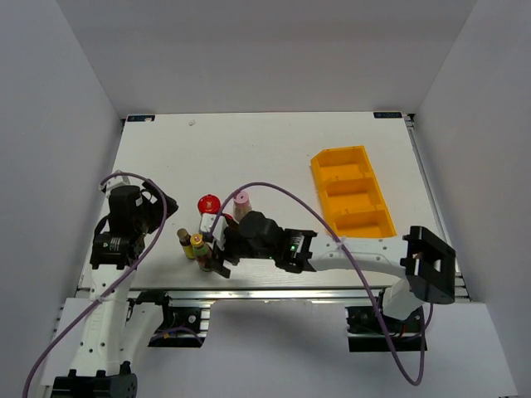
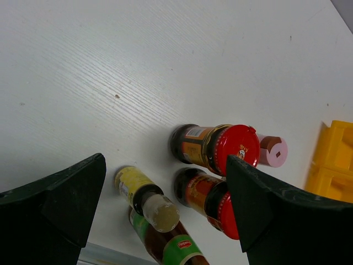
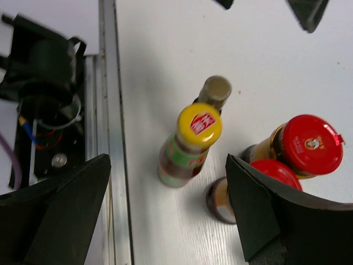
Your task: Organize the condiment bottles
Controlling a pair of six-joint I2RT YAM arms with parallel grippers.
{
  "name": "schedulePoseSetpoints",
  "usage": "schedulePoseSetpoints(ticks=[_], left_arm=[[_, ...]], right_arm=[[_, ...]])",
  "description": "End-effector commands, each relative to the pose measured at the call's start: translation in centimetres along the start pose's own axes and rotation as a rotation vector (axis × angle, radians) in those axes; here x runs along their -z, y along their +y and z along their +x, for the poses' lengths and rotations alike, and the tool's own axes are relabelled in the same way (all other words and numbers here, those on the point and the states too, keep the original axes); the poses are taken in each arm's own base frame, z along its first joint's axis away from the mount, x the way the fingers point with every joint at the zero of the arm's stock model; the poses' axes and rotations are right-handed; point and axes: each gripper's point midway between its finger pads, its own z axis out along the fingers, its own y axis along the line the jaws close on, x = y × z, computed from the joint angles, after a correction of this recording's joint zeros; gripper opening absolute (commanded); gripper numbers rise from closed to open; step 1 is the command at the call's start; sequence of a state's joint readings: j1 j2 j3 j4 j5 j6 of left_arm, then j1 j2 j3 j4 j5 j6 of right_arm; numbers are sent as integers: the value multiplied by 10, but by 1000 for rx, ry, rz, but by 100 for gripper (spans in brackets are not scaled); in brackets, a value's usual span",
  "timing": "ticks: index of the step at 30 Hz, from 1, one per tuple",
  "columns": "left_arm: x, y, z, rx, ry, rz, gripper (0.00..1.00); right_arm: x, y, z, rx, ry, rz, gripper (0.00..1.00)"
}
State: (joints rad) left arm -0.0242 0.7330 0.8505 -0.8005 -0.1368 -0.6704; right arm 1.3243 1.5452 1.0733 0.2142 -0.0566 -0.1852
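Note:
The condiment bottles stand clustered near the table's front left. A red-lidded jar (image 1: 208,203) and a pink-capped bottle (image 1: 241,199) are at the back. A slim brown bottle (image 1: 184,239) and a yellow-capped sauce bottle (image 1: 197,242) are in front. My right gripper (image 1: 214,250) hangs open right beside them. In the right wrist view the yellow-capped sauce bottle (image 3: 193,141) lies ahead of my open right gripper (image 3: 168,160), and two red-lidded jars (image 3: 309,143) (image 3: 265,176) sit by its right finger. My left gripper (image 1: 149,209) is open, left of the cluster, holding nothing. Its wrist view shows the brown bottle (image 2: 149,199) and both jars (image 2: 220,146).
A yellow three-compartment tray (image 1: 353,191) lies at the right of the table, also seen at the right edge of the left wrist view as the tray (image 2: 333,163). The table's metal front rail (image 3: 107,110) runs close beside the bottles. Purple cables loop over both arms.

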Motion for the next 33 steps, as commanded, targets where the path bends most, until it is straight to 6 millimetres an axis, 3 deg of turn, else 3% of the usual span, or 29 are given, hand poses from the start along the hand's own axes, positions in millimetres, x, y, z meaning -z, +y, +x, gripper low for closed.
schedulePoseSetpoints(ticks=[1, 2, 11, 19, 23, 30, 33], left_arm=[[8, -2, -15, -5, -59, 6, 98], [9, -2, -16, -6, -65, 6, 98], [10, 8, -19, -7, -86, -46, 98], [7, 11, -19, -9, -93, -60, 98], [4, 12, -16, -12, -83, -67, 98], [3, 14, -15, -13, -83, -74, 98], [2, 14, -14, -15, -80, -71, 98]], right_arm=[[-16, -21, -43, -52, -120, 105, 89], [-24, -23, -34, -60, -94, 115, 89], [-52, -10, -24, -94, -78, 40, 85], [-67, -19, -10, -133, -70, 101, 71], [-67, -20, -11, -145, -100, 113, 62], [-59, -24, -17, -162, -148, 138, 27], [-49, -20, -25, -163, -184, 121, 21]])
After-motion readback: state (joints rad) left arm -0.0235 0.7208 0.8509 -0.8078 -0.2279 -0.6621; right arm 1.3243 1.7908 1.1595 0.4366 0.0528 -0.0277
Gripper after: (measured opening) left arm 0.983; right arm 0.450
